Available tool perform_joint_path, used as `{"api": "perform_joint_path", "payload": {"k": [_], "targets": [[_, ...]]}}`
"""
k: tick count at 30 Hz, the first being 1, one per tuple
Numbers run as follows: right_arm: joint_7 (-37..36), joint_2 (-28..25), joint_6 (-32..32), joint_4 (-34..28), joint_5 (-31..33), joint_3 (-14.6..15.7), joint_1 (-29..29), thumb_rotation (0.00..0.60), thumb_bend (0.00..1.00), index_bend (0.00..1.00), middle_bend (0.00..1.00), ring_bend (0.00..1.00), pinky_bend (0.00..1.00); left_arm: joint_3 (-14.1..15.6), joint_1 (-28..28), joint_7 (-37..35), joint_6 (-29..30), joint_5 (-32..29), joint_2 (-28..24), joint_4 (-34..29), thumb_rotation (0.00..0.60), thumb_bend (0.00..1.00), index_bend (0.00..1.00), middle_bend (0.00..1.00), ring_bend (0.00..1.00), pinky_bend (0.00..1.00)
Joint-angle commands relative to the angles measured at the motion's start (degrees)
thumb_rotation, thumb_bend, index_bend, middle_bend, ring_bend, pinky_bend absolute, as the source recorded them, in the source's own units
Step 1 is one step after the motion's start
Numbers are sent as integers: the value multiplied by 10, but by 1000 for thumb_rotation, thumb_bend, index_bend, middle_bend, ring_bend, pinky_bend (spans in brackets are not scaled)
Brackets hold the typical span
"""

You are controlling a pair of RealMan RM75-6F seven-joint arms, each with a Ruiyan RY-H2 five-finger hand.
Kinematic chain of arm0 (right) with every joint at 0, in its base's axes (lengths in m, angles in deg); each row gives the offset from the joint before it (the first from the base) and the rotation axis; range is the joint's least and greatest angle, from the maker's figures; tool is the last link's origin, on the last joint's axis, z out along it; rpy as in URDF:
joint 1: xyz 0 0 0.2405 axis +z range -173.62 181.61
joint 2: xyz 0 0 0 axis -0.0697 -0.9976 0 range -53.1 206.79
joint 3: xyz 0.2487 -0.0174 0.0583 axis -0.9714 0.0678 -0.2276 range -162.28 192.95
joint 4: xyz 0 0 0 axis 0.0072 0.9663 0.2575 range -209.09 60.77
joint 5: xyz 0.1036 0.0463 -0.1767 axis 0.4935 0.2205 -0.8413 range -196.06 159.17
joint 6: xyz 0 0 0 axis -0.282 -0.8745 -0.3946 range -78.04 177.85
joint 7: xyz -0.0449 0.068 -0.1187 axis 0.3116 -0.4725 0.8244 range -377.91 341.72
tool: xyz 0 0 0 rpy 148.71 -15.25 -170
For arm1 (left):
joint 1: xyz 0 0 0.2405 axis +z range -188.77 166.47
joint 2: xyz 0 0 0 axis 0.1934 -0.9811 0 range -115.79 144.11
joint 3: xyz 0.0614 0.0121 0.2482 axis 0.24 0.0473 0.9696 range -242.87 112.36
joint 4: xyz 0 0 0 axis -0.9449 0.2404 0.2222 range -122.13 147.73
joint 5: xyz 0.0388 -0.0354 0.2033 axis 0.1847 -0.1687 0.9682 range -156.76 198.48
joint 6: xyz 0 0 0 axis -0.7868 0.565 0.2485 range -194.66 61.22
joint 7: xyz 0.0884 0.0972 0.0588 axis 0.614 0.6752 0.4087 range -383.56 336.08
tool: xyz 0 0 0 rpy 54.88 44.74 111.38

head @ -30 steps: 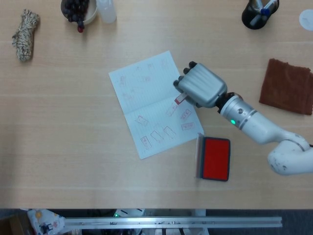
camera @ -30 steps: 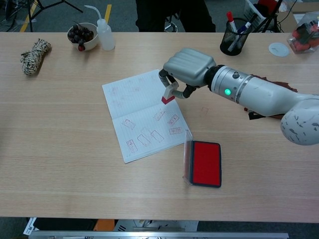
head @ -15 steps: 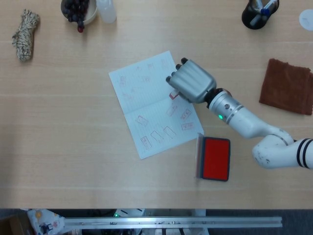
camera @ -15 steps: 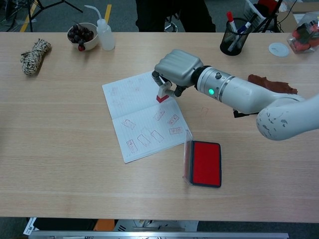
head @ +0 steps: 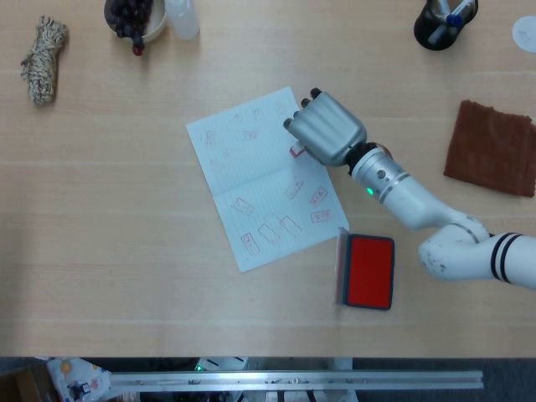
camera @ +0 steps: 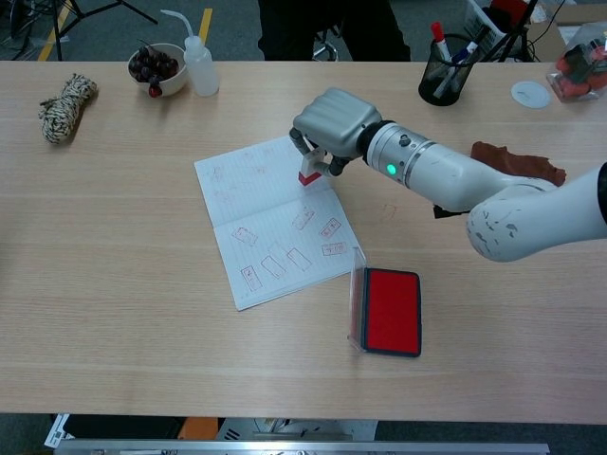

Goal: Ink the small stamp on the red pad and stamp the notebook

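Note:
An open white notebook point(head: 251, 167) point(camera: 256, 204) lies mid-table, with several red stamp prints on its pages. My right hand point(head: 324, 130) point(camera: 330, 123) hovers over the notebook's right edge and pinches the small stamp point(camera: 308, 174) point(head: 296, 152), whose red base points down at the upper right part of the page. Whether the base touches the paper I cannot tell. The red ink pad point(head: 369, 270) point(camera: 391, 310) lies open, its clear lid standing up on its left side, below and right of the notebook. My left hand shows in neither view.
A brown cloth point(head: 494, 147) lies at the right. A dark pen cup point(head: 441, 21) stands at the back right. At the back left are a bowl of dark fruit point(head: 132, 18), a squeeze bottle point(camera: 197, 63) and a coil of twine point(head: 41, 57).
My right hand has carried the stamp up and to the left, a little way within the notebook's upper right part, and has come lower over the page.

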Motion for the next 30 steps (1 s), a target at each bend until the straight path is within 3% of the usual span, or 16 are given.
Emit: {"api": "perform_joint_path", "payload": {"k": [1, 30], "targets": [[2, 11, 5, 13, 4, 0, 7, 600, 420, 774, 604, 453, 361, 0, 0, -1, -1, -2, 0, 1, 600, 260, 187, 179, 189, 150], [50, 71, 35, 96, 48, 4, 37, 600, 420, 774, 604, 453, 361, 0, 1, -18, -11, -8, 4, 16, 600, 260, 175, 178, 188, 150]]}}
